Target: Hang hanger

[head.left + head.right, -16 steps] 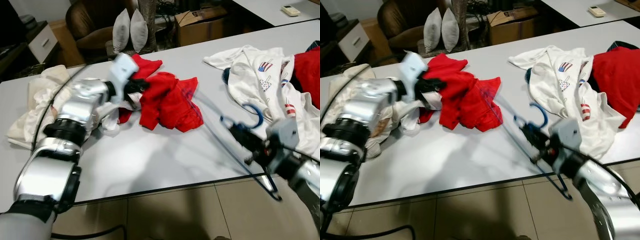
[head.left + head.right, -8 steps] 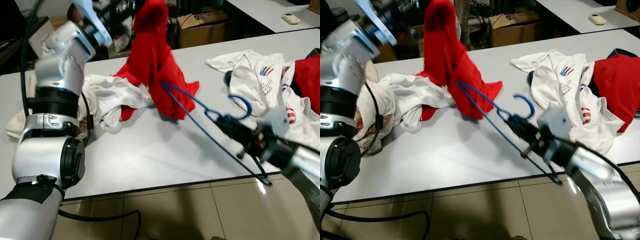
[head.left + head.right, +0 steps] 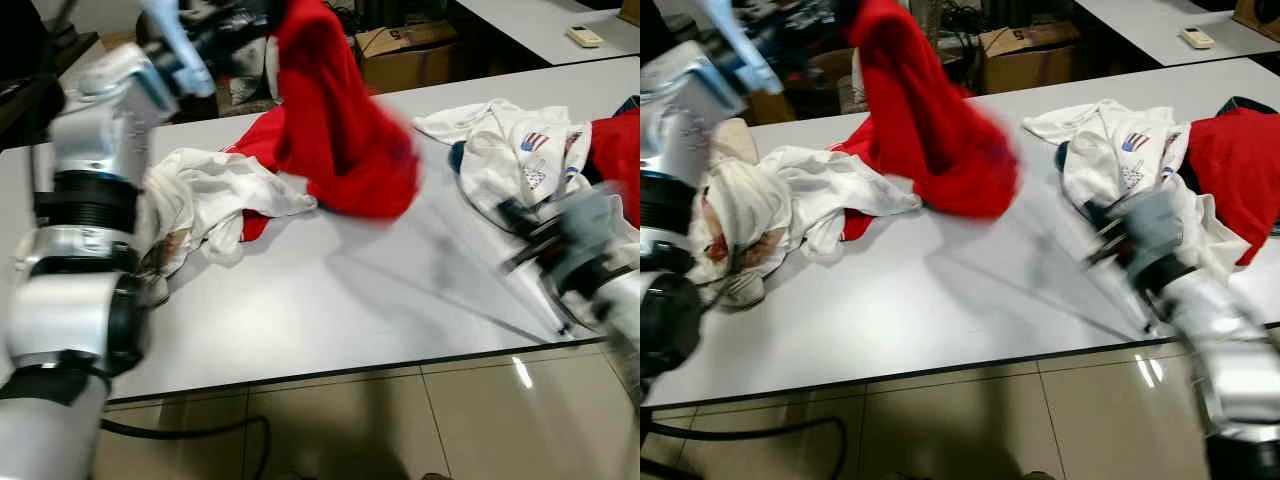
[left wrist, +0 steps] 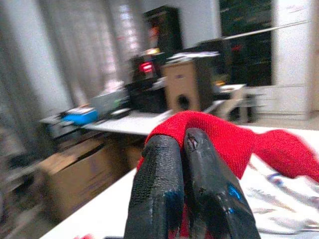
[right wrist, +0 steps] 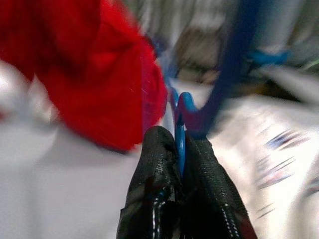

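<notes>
Left gripper (image 4: 182, 149): pinches red garment (image 3: 340, 130), still raised. Right gripper (image 5: 180, 149), clamping blue hanger (image 5: 227, 74), we swing away toward table (image 3: 330, 300) right edge; insertion pending.

Red garment (image 3: 340, 130); blue hanger (image 5: 224, 74), blurred; white table (image 3: 300, 300).

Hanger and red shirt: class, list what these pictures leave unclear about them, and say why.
- Hanger: right wrist view shows just a blue piece in the right gripper; eye views blur it out.
- Whether the hanger is inside the red shirt: motion smear.
- Shirt's top: cut off by eye views' upper edge.
- Left gripper pinches the shirt; its fingers hide the contact.
</notes>
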